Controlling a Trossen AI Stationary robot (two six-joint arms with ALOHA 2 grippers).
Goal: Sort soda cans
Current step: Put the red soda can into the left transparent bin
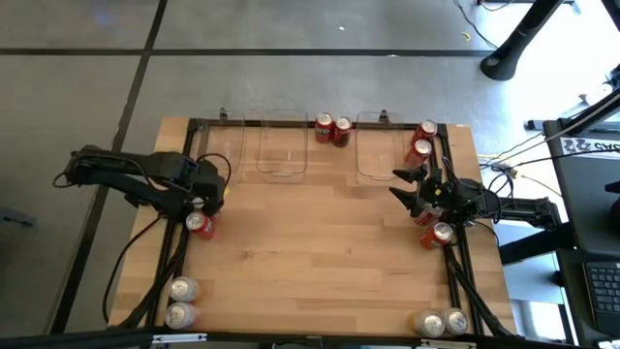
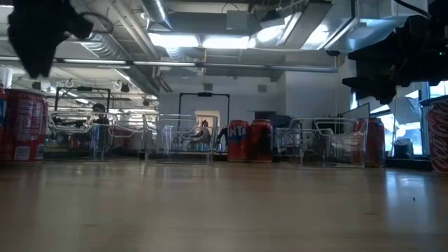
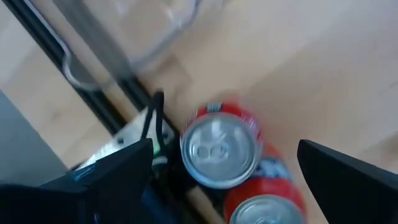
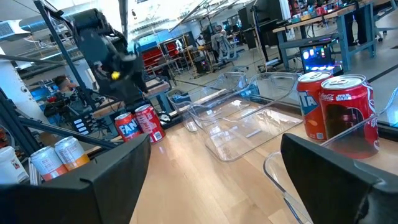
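Red soda cans (image 3: 219, 151) are standing upright, silver tops facing up, by the table's left edge under the left gripper (image 3: 224, 180), fingers spread apart. Labels unreadable. Right gripper (image 1: 405, 184) is hovering open near the right-edge cans.

Room: grey floor (image 1: 291, 82) with dark seam lines, seen from above around the wooden table (image 1: 320, 252). Right of the table, a dark desk edge with a keyboard (image 1: 603, 286) and loose cables (image 1: 523, 155). Black stand base (image 1: 509, 60) on the floor, far right. From table height: exposed ceiling with silver ducts (image 2: 133, 35) and bright strip lights (image 2: 210, 42), dark-framed doorway (image 2: 204, 115) in the far white wall. Beyond the table: red cabinets (image 4: 163, 55), workbenches (image 4: 323, 25), a lit monitor (image 4: 316, 56), people in the distance.
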